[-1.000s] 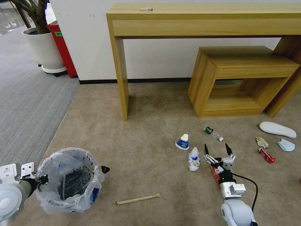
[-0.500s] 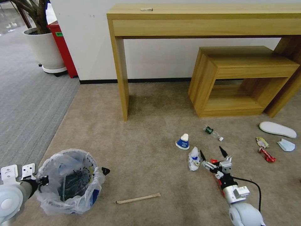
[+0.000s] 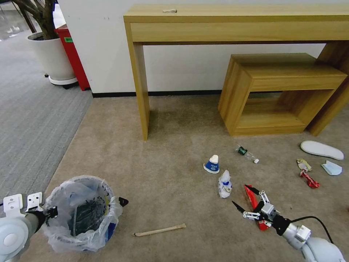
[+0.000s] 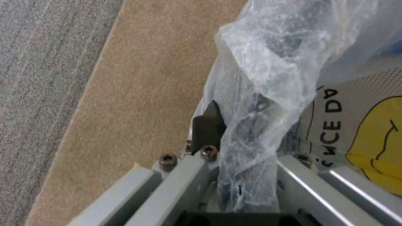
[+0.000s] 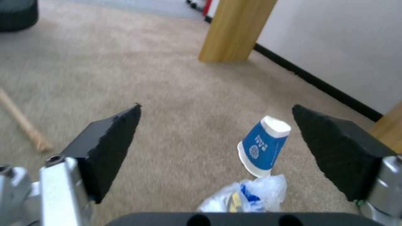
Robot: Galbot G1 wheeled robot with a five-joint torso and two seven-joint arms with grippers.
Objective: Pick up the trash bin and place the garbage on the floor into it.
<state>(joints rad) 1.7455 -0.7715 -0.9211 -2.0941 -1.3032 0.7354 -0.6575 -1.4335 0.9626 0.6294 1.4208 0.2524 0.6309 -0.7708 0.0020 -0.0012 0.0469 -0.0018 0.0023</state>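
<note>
Head view. Bin (image 3: 85, 214): near-left part of the beige floor (image 3: 171, 174), close to the edge where the grey carpet (image 3: 32, 123) begins; clear bag (image 3: 61, 240) spilling over its rim. Left gripper (image 3: 87, 206): clamped on the bin's left rim, the arm at the near-left corner. Right gripper (image 3: 243, 197): near right, low over the floor, fingers spread wide, holding nothing; just in front of a red wrapper (image 3: 254, 203). Crumpled white bag (image 3: 225, 185): just beyond that gripper. Cup (image 3: 212, 164): blue and white, rim down, a little farther off. Bottle (image 3: 247, 154): lying on its side, beyond the cup to the right. Stick (image 3: 160, 230): lying between bin and right gripper. Slipper (image 3: 321, 150), mask (image 3: 331, 168), two small wrappers (image 3: 308, 174): grouped at the far right. Desk (image 3: 236, 22) and low shelf (image 3: 283, 91): against the wall. Potted plant (image 3: 51, 51): far left.

Left wrist view. Left gripper (image 4: 247, 163): closed on the bin's rim and bag (image 4: 268, 78), one dark finger (image 4: 207, 127) on the outside; printed bin side (image 4: 360, 125) beside it; floor (image 4: 146, 78) below.

Right wrist view. Right gripper (image 5: 215, 138): black fingers (image 5: 109, 147) far apart, empty. Cup (image 5: 263, 146) and crumpled white bag (image 5: 247, 196): on the floor (image 5: 125, 69) between them, ahead. Stick (image 5: 21, 122): off to one side. Desk leg (image 5: 236, 28): farther off.
</note>
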